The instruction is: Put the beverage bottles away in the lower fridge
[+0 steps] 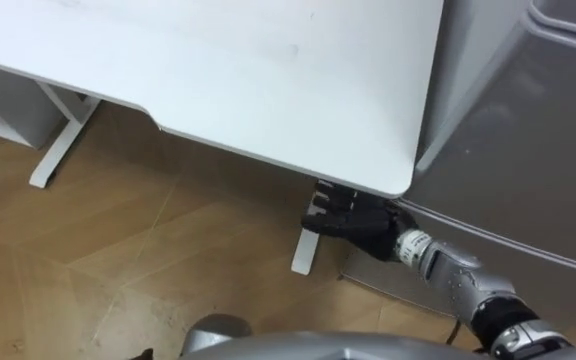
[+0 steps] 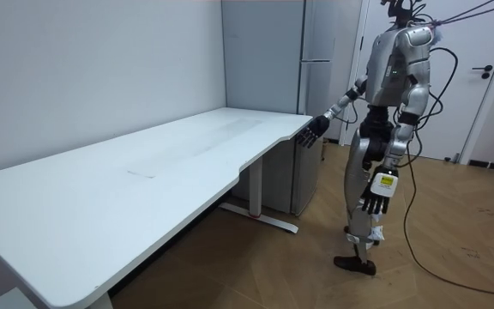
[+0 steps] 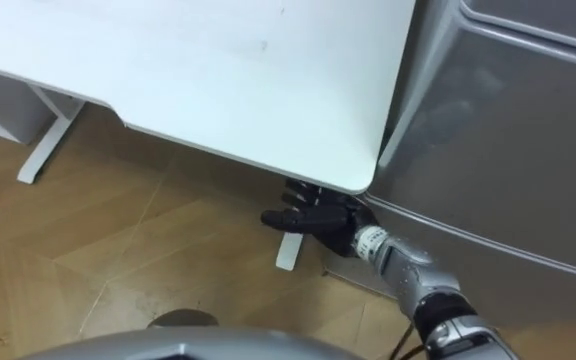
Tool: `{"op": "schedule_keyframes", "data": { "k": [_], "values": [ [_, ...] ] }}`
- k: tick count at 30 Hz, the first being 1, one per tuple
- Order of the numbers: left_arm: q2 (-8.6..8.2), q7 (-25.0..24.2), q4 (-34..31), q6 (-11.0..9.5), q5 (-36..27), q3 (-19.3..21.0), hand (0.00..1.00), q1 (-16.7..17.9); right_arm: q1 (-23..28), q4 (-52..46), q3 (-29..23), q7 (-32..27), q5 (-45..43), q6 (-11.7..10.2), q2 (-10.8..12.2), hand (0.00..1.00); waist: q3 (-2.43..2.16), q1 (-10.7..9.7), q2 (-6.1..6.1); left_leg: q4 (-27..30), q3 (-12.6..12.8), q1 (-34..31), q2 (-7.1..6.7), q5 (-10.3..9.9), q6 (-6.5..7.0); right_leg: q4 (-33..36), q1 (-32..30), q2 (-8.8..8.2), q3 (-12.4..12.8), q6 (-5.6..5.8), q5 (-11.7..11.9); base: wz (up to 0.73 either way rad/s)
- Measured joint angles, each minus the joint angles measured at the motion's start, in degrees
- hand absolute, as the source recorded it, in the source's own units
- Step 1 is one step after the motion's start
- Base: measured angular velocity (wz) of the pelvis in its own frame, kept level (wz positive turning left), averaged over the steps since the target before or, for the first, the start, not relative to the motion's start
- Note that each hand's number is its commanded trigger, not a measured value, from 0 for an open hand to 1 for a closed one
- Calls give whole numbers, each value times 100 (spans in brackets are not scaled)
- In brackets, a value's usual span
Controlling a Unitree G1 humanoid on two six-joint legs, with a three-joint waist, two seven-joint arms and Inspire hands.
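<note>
A tall grey fridge (image 1: 528, 140) (image 2: 305, 51) stands against the end of a white desk (image 1: 218, 70). A seam (image 1: 508, 240) runs across its front between two doors. My right hand (image 1: 353, 222) (image 3: 318, 220) is open, its dark fingers straight. It reaches out low, just under the desk's corner and beside the left end of that seam, close to the fridge front. I cannot tell whether it touches the fridge. In the room view I stand in front of the fridge with that arm stretched out (image 2: 314, 130). My left hand (image 2: 377, 193) hangs relaxed at my side.
The desk's white legs (image 1: 58, 150) (image 1: 306, 250) stand on a wooden floor (image 1: 148, 260). The desk corner overhangs my right hand. A white door (image 2: 487, 77) is behind me in the room view, with open floor around my feet.
</note>
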Motion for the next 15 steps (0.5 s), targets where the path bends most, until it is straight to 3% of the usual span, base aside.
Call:
{"op": "schedule_keyframes", "data": {
  "k": [10,15],
  "values": [
    [58,-206,-74,57,401,-22,0,-216,136,726,-59,-4,-1788,-8,-45,0,-42,-151,4,132,-40,-119,1,-22,21,43,-30,1,-15,-3,2,2],
    [82,-204,-64,106,402,3,0,-208,215,1268,-64,-268,-2106,-11,-1,0,-79,-189,-46,114,0,-103,0,-21,24,33,-64,1,68,-3,2,-4]
  ]
}}
